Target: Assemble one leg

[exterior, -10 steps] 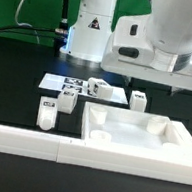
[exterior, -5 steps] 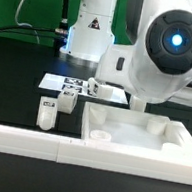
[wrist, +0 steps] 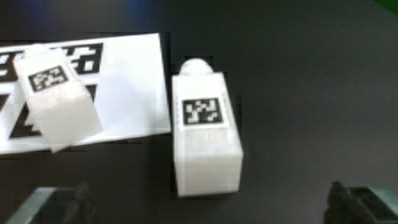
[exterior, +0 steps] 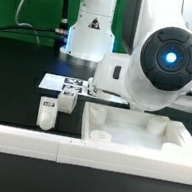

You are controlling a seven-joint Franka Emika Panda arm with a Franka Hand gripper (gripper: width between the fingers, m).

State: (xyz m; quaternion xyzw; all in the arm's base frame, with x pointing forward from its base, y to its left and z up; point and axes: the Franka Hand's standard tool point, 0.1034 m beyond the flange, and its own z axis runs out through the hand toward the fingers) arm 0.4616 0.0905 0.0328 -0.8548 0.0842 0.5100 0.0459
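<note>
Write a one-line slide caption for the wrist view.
Open gripper above a short white plastic square leg with a marker tag, beside the flat white marker board.

The arm [exterior: 166,60] hides the claw [wrist: 210,206] (exterior view only)

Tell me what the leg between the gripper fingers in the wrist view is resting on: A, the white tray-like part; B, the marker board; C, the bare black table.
C: the leg rests on the black table, beside the marker board and not on it, with the open gripper fingers on either side of it.
</note>
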